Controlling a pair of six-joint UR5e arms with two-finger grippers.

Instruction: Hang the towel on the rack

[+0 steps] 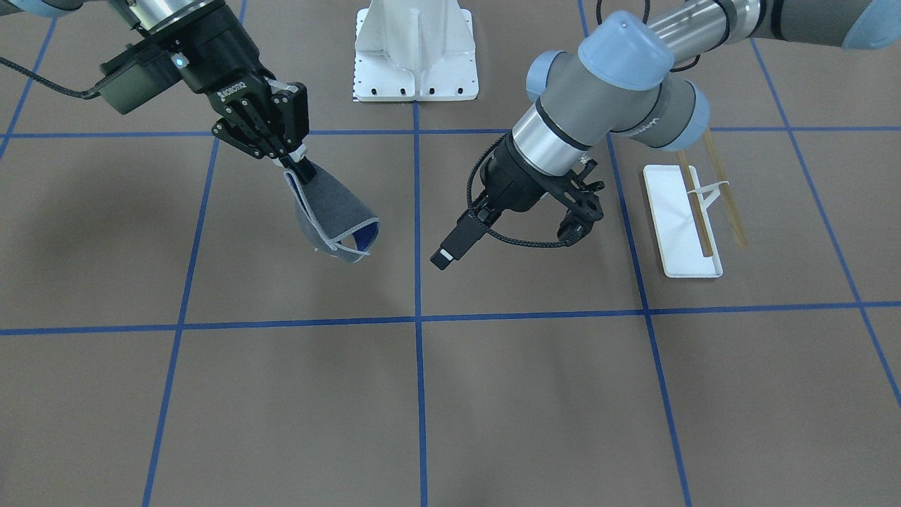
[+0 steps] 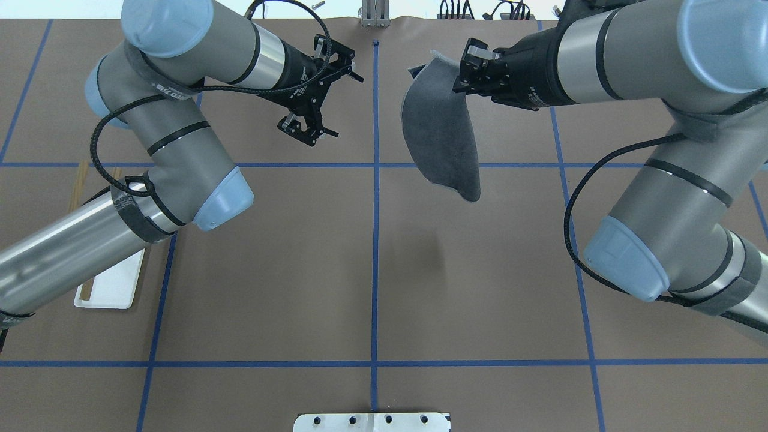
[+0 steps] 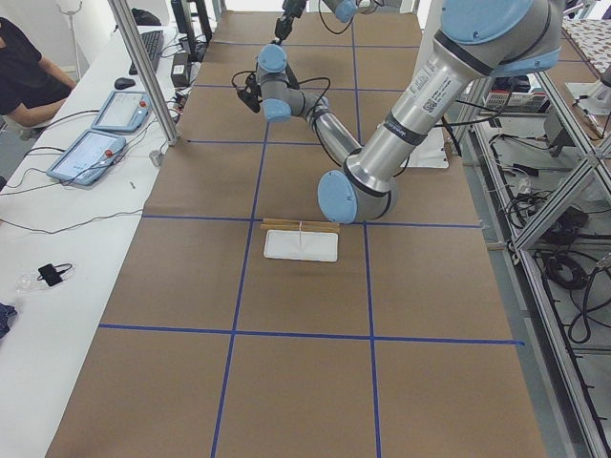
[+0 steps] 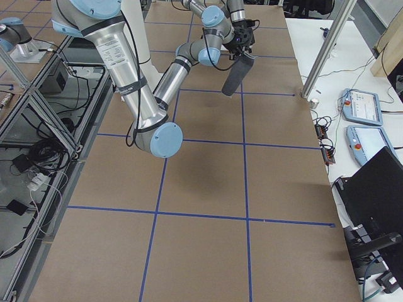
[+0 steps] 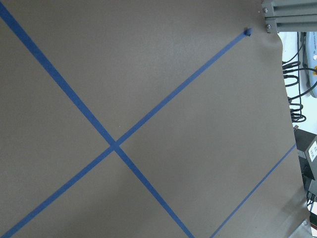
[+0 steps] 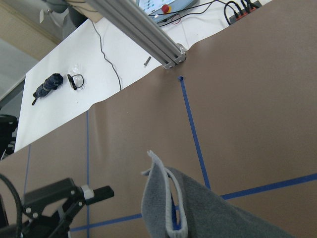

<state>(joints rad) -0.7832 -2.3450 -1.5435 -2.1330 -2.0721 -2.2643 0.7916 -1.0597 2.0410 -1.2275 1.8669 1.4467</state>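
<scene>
My right gripper (image 1: 301, 167) is shut on one end of the dark grey towel (image 1: 336, 211) and holds it in the air above the table. The towel hangs folded over, with its blue underside and light trim showing. It also shows in the overhead view (image 2: 441, 129) under the right gripper (image 2: 467, 67), and in the right wrist view (image 6: 198, 213). My left gripper (image 1: 588, 211) is open and empty well away from the rack (image 1: 679, 225), a white tray with two tan rods. In the overhead view the left gripper (image 2: 336, 99) faces the towel, and the rack (image 2: 111, 285) is half hidden under the left arm.
The white robot pedestal (image 1: 415, 56) stands at the robot's side of the table. Blue tape lines cross the brown table cover (image 1: 422, 394). An operator (image 3: 24, 72) and tablets sit at a side bench beyond the table edge.
</scene>
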